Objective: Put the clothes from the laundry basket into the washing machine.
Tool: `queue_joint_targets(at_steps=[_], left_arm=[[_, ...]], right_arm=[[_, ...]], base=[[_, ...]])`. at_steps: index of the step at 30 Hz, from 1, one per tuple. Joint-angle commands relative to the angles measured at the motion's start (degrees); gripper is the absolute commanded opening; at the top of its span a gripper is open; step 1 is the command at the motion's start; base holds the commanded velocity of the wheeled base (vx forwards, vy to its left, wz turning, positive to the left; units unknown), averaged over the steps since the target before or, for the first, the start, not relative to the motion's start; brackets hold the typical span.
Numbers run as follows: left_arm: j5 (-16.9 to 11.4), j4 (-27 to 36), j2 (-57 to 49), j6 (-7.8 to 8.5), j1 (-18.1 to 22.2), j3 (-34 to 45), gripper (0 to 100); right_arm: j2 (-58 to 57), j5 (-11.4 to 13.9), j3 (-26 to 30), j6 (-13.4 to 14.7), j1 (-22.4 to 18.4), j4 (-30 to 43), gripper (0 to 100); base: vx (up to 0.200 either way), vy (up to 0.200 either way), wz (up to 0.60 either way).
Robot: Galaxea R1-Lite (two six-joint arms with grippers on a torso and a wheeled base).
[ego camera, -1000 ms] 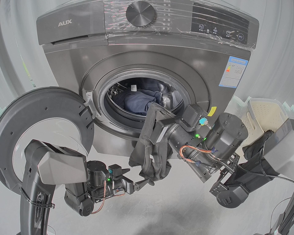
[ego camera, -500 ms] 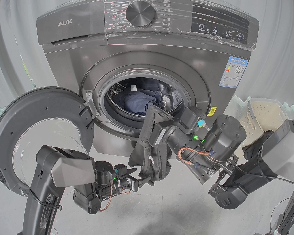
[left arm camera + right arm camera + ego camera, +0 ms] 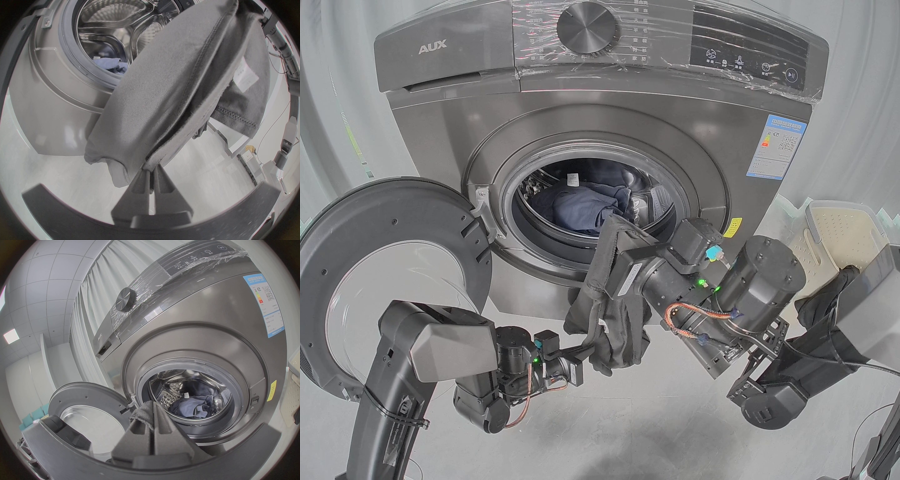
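Loading status: partway, by my estimate; one load lies in the drum and one piece hangs outside it.
Door: swung fully open to the left of the washing machine, clear of the opening.
Left gripper: low in front of the machine, fingers pressed together on the bottom edge of the grey garment.
Grey garment: hanging between the two grippers, just in front of and below the drum mouth, none of it over the lip yet.
Blue clothes: already inside the drum, bunched toward the front.
Right gripper: at the lower rim of the opening, jaws closed on the garment's upper edge.
Laundry basket: right of the machine; the right arm hides much of it, so I cannot tell whether clothes remain inside.
Left to do: feed the grey garment through the opening and release it.
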Motion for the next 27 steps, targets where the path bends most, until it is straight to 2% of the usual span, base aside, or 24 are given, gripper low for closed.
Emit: queue_joint_targets(at_steps=[1,3,7,9,12,15,17,20,27], left_arm=[[-0.05,-0.61,-6.6,0.36,1.48,6.16,0],[-0.05,-0.52,-10.64,0.8,2.36,9.67,0],[-0.23,-0.43,-20.66,1.51,5.0,17.93,0],[-1.46,-0.34,-26.2,1.24,6.58,22.15,0],[-4.89,-0.25,-33.4,0.89,8.69,25.93,0],[-5.77,-0.17,-38.59,0.36,10.89,27.16,0],[-6.29,-0.08,-41.4,-0.6,12.56,27.43,0],[-6.82,-0.08,-45.53,-2.1,14.14,27.43,0],[-7.0,-0.08,-53.18,-3.24,14.32,27.16,0]], right_arm=[[-1.21,0.0,1.39,0.0,-0.87,0.34,0],[-1.92,0.0,3.32,0.08,-1.04,0.43,0],[-3.76,0.53,11.23,0.17,-1.48,-0.01,0],[-4.64,0.88,16.33,0.17,-1.84,-0.36,0],[-5.35,2.11,22.31,0.35,-2.01,-0.71,0],[-6.14,3.17,26.0,0.44,-2.27,-2.21,0],[-6.31,3.26,28.55,0.44,-2.54,-3.17,0],[-5.7,3.34,29.43,0.44,-4.47,-3.88,0],[-5.61,3.43,26.88,0.44,-7.11,-4.67,0]], base=[[0.0,0.0,0.0],[0.0,0.0,0.0],[0.0,0.0,0.0],[0.0,0.0,0.0],[0.0,0.0,0.0],[0.0,0.0,0.0],[0.0,0.0,0.0],[0.0,0.0,0.0],[0.0,0.0,0.0]])
